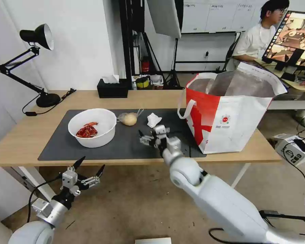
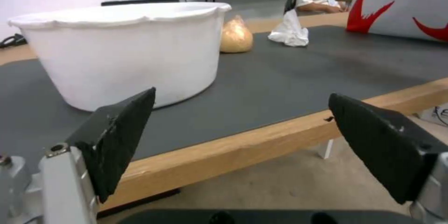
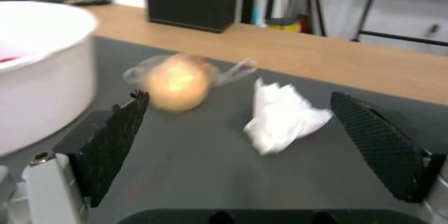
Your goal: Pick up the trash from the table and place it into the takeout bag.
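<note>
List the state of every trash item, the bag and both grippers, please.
bowl: upright, red shells inside
bagged lump: lying on mat
tissue: crumpled, on mat
takeout bag: standing open
right gripper: open, over mat
left gripper: open, in front of table edge

table (image 1: 30,135) | mat (image 1: 125,142) | lamp (image 1: 45,98) | tissue box (image 1: 112,88) | takeout bag (image 1: 234,118)

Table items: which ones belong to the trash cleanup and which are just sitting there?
Job: white round bowl of red shells, clear bag around beige lump, crumpled white tissue, red-and-white takeout bag.
Bystanders: black tissue box, black desk lamp.
</note>
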### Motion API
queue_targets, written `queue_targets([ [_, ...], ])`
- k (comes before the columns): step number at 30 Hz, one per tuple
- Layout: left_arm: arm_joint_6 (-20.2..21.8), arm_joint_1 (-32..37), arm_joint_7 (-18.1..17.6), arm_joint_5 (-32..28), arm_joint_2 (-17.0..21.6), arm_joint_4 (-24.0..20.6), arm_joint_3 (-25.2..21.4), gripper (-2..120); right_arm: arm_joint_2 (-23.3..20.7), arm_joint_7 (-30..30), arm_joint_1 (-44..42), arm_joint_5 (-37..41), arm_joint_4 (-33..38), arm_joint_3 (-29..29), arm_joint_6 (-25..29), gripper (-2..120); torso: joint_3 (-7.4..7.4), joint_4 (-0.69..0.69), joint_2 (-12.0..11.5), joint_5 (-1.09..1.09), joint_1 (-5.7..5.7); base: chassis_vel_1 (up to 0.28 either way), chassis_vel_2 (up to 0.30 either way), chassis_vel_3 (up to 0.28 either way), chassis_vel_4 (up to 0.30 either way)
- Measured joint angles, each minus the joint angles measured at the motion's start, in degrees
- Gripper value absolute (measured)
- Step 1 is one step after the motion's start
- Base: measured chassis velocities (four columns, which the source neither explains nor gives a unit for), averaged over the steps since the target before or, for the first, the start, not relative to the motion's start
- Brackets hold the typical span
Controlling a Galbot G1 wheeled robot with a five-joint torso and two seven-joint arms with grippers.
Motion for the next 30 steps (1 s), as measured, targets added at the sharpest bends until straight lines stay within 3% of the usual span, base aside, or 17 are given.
queue_targets([
  [7, 0.0, 0.1, -0.9, 0.9, -1.1, -0.7, 0.3, 100, 4.6, 4.8, 6.5, 2.5, -8.4, -1.0, -5.1, 100, 0.0, 0.0, 0.0, 0.0, 0.0, 0.0, 0.0, 0.0, 0.0],
  [30, -0.1, 1.3, -1.6, 1.3, -1.6, -2.0, 0.0, 100, 12.5, 3.4, 11.9, 2.0, -27.0, -0.5, -5.1, 100, -0.01, -0.01, 0.0, 0.01, -0.01, 0.0, 0.0, 0.0, 0.0],
])
